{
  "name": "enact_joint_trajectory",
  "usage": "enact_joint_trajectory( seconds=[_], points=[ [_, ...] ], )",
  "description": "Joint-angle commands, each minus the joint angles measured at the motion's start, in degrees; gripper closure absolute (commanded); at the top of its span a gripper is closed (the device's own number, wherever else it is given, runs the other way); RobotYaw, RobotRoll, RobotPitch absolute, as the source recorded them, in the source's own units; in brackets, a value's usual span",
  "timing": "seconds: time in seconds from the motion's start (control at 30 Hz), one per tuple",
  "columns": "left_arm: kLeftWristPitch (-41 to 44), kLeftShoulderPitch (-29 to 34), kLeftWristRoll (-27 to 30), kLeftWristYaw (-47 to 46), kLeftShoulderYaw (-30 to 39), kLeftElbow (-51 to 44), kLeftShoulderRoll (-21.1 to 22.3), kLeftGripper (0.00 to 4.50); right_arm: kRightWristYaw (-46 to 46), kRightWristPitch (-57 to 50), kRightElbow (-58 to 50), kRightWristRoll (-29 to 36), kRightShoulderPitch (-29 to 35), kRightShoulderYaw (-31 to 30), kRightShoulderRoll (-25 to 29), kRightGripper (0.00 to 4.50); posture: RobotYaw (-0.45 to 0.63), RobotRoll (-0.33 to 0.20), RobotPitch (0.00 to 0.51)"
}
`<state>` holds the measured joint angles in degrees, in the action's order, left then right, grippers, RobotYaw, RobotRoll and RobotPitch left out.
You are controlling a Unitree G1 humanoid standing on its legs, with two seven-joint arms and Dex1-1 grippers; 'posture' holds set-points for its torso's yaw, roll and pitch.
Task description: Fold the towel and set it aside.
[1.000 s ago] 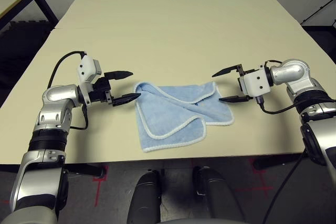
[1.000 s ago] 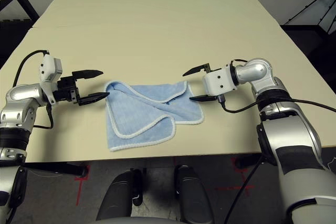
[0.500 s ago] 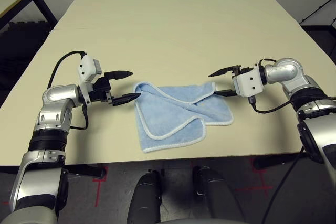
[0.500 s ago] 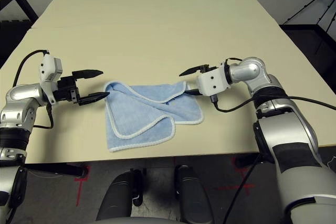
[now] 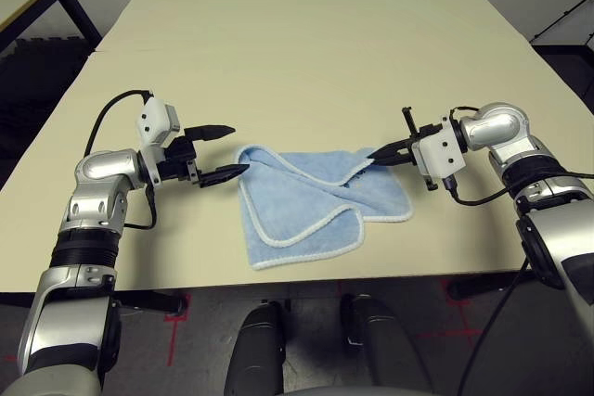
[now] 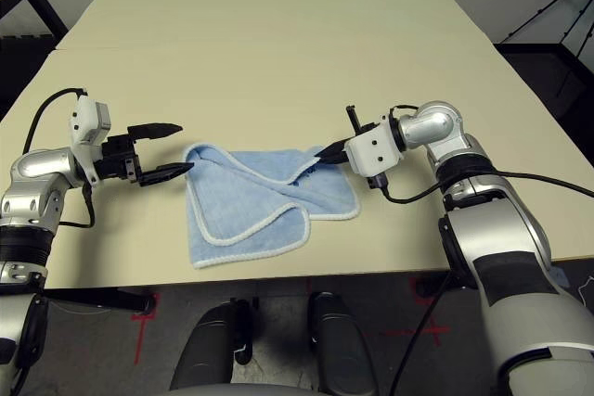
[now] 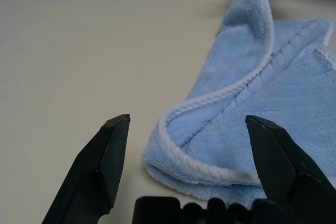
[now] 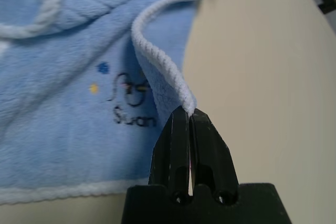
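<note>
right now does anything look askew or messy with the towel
Yes. The towel lies rumpled and unevenly folded near the table's front edge, layers overlapping at odd angles. Its right corner is pinched and lifted by the right end effector. The left end effector stands open at its left corner.

Table (image 5: 306, 34): pale beige top, dark legs; light-blue towel (image 5: 316, 201) with white edging lies rumpled and partly folded near the front edge, midway across; one corner lifted off the surface.
</note>
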<state>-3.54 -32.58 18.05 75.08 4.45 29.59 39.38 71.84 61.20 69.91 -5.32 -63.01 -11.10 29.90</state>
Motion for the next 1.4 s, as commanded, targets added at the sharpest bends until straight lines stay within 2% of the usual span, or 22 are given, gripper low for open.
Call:
enact_joint_trajectory(
  seconds=[0.03, 0.33, 0.73, 0.93, 1.13, 1.4],
  points=[
    [0.9, 0.9, -0.2, -0.7, -0.3, -0.8, -0.4, 0.0, -9.0, -3.8, 1.0, -0.9, -0.9, 2.4, 0.8, 4.48, 0.02, 0.0, 0.168],
    [6.4, 0.0, 0.9, -2.9, -0.6, -2.6, -2.6, 0.0, -18.4, -5.6, -0.4, -1.1, -1.7, 4.1, -0.5, 4.48, 0.02, 0.0, 0.167],
    [7.8, -2.1, 0.3, -4.9, -1.6, -2.2, -6.6, 0.0, -31.9, -10.1, -1.2, 0.6, -12.8, 8.9, -5.1, 4.48, 0.01, 0.0, 0.167],
    [8.4, -2.8, 0.3, -5.8, -2.0, -2.1, -8.6, 0.0, -32.9, -10.1, -1.9, 1.6, -15.9, 9.6, -7.8, 4.48, 0.01, 0.0, 0.168],
    [8.2, -3.9, 0.0, -9.2, -0.9, -1.2, -9.8, 0.0, -34.6, -9.8, -2.1, 2.5, -20.0, 11.1, -7.9, 4.48, 0.01, 0.0, 0.168],
    [10.4, -7.6, 0.5, -16.5, 1.6, 2.6, -10.3, 0.0, -32.6, -9.4, -2.8, 3.7, -19.9, 11.4, -8.5, 4.48, 0.01, 0.0, 0.165]
  ],
)
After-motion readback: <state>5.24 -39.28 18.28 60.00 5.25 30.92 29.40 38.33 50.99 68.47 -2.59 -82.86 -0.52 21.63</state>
